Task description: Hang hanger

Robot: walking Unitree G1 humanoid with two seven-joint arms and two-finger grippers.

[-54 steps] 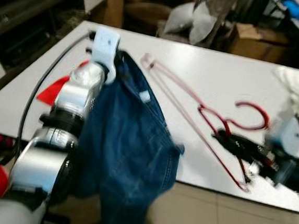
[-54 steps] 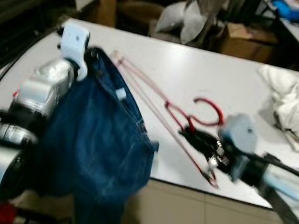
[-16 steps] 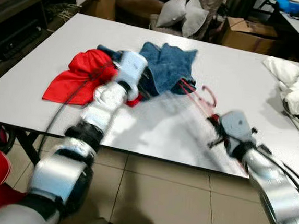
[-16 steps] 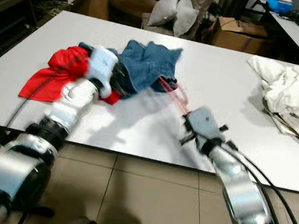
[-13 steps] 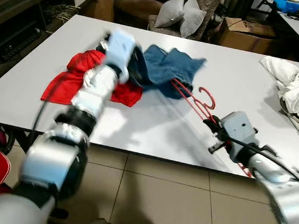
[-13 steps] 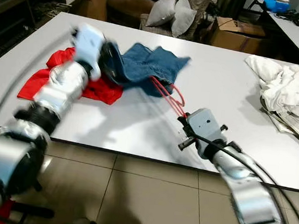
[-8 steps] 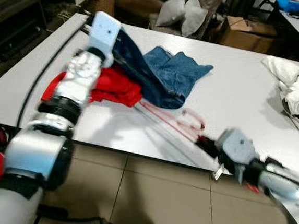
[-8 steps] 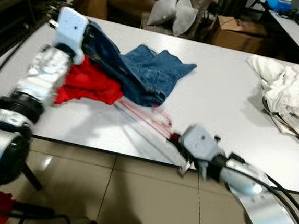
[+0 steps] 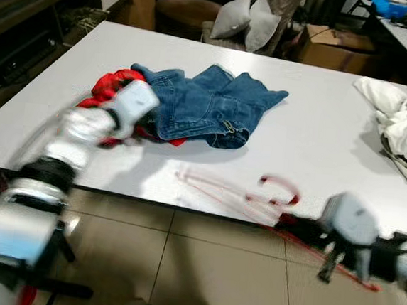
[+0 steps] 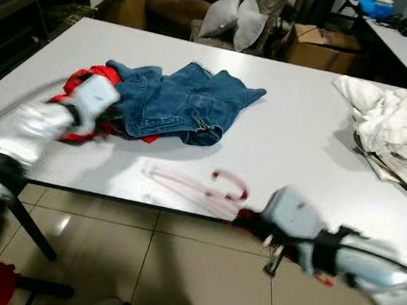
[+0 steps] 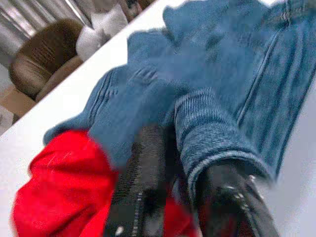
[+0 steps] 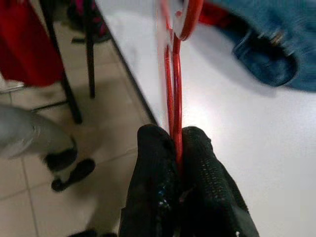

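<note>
A thin red hanger (image 9: 256, 197) lies blurred at the table's front edge, hook (image 10: 230, 186) on the tabletop and its lower end past the edge. My right gripper (image 9: 298, 229) is off that edge, shut on the hanger's red wire (image 12: 173, 113). Blue jeans (image 9: 207, 106) lie spread on the white table (image 9: 319, 134). My left gripper (image 9: 144, 119) is at the jeans' left end. In the left wrist view a thick fold of denim (image 11: 207, 128) sits between its black fingers (image 11: 140, 182).
A red garment (image 9: 104, 87) lies partly under the jeans. A pile of white cloth (image 9: 403, 113) is at the table's right end. Behind the table are grey cushions (image 9: 247, 17), a brown chair (image 9: 191, 9) and a cardboard box (image 9: 337, 46). Tiled floor (image 9: 200, 273) lies in front.
My left arm has come down and the jeans now lie flat over the red garment. My right gripper has drawn the hanger away from the jeans to the front edge.
</note>
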